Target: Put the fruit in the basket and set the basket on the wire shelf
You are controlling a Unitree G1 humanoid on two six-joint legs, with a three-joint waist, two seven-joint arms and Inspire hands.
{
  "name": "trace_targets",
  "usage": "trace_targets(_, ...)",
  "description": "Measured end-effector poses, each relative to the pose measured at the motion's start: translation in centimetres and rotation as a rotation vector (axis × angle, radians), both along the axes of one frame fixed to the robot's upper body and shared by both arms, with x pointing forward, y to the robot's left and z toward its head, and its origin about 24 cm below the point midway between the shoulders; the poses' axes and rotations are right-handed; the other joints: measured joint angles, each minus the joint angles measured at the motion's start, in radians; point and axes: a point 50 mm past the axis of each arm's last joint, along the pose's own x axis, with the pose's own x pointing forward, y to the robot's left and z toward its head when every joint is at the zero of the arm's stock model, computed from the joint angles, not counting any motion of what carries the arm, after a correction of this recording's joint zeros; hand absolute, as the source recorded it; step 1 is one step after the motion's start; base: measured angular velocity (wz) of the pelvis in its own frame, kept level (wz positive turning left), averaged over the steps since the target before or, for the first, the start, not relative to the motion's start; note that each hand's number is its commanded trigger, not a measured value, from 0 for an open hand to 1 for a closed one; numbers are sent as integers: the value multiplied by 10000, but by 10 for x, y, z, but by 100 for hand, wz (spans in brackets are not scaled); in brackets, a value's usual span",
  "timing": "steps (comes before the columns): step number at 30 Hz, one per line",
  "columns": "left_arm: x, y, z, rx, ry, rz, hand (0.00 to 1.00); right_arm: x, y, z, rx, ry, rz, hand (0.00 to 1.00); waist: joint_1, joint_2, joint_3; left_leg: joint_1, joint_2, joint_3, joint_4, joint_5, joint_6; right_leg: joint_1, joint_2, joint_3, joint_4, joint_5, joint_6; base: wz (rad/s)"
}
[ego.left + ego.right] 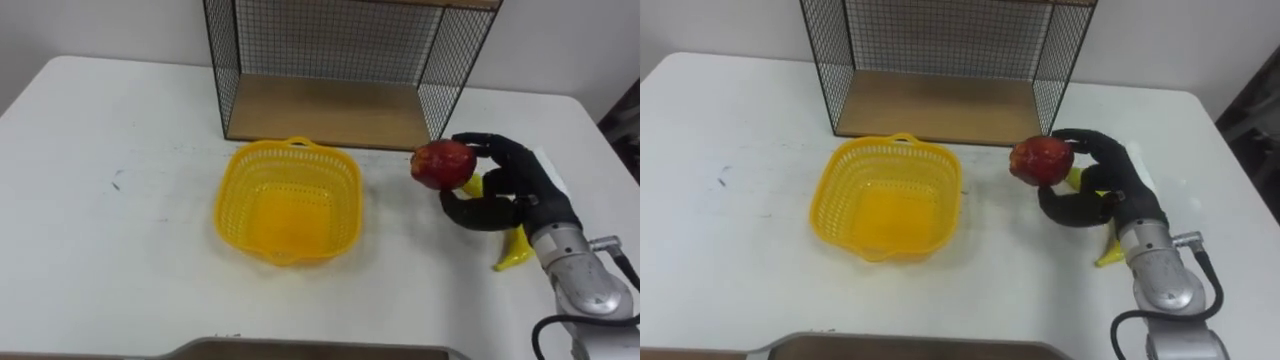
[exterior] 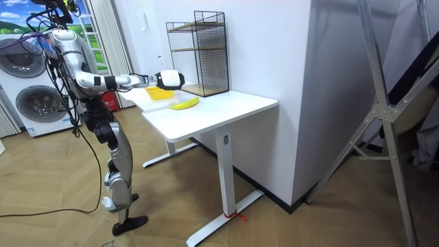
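Red apple [image 1: 442, 164] clasped by right hand [image 1: 510, 185], fingers curled round it, above table just right of yellow basket [image 1: 235, 190]. Banana [image 1: 514, 250] on table under hand. Carry apple left over basket middle, lower inside rim, then release; basket probably light, may slide.

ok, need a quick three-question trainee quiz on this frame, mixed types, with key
1. True or false: the yellow plastic mesh basket already holds fruit.
2. What are the right hand fingers curled round? A) round red apple B) orange C) green pear
3. Where does the yellow banana lie?

Key: 1 false, the basket is empty. 2 A. 3 on the white table by the right hand, outside the basket.
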Motion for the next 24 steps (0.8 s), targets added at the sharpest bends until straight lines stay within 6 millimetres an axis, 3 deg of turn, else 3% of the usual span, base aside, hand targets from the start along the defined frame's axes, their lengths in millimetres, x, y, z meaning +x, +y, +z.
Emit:
trace_targets(9, 2, -1, 0, -32, -77, 93, 0, 4, 16, 23, -122, -824, 947, 100, 183, -78, 13, -76, 2, 53, 5, 0, 0, -104, 4, 34, 30, 4, 6, -2)
trace_targets(18, 6, -2, -1, -66, -115, -140, 0, 21, 48, 63, -1007, -2340, 2418, 100, 251, -161, 21, -261, 3, 50, 2, 2, 3, -310, 14, 99, 46, 5, 6, 0)
trace_targets(24, 9, 0, 0, -63, -171, -185, 0, 21, 65, 61, -1145, -2132, 3370, 100, 417, -175, 68, -263, 7, 48, -14, 2, 3, -340, 21, 103, 1, 5, 6, 0)
